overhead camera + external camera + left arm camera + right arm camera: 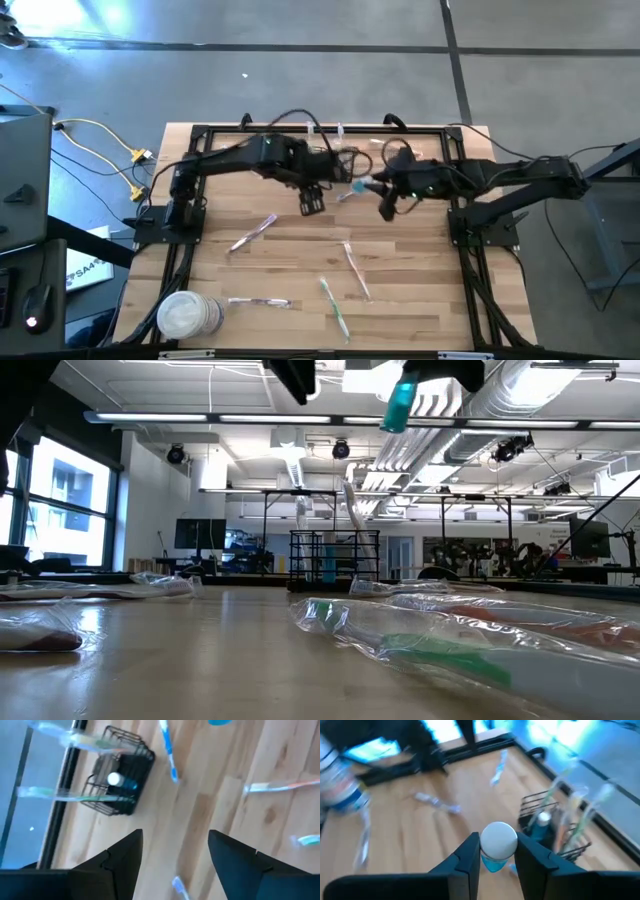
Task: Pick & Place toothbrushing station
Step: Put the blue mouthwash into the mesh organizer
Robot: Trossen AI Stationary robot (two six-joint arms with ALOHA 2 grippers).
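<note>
The black wire-mesh basket (pixel 336 152) stands at the table's far edge. It holds wrapped toothbrushes and a white-capped tube, as the left wrist view (pixel 120 785) and the right wrist view (pixel 555 827) show. My right gripper (pixel 384 196) is high above the table, to the basket's near right, shut on a teal-blue tube with a white cap (pixel 497 842). My left gripper (pixel 311 200) is open and empty, raised above the table just near of the basket; its fingers show apart in its wrist view (pixel 175 850). My right gripper pinches the teal-blue tube between its two fingers, just behind the white cap (pixel 498 839), which faces the wrist camera. The tube is lifted clear of the table. In the low view its teal body (pixel 398 405) sticks out below the gripper, tilted.
Several wrapped toothbrushes lie loose on the wooden table (pixel 250 233), (pixel 357 270), (pixel 334 305), (pixel 258 301). A round white tub (pixel 185 315) lies at the near left corner. A black frame (pixel 200 135) runs around the table's edges.
</note>
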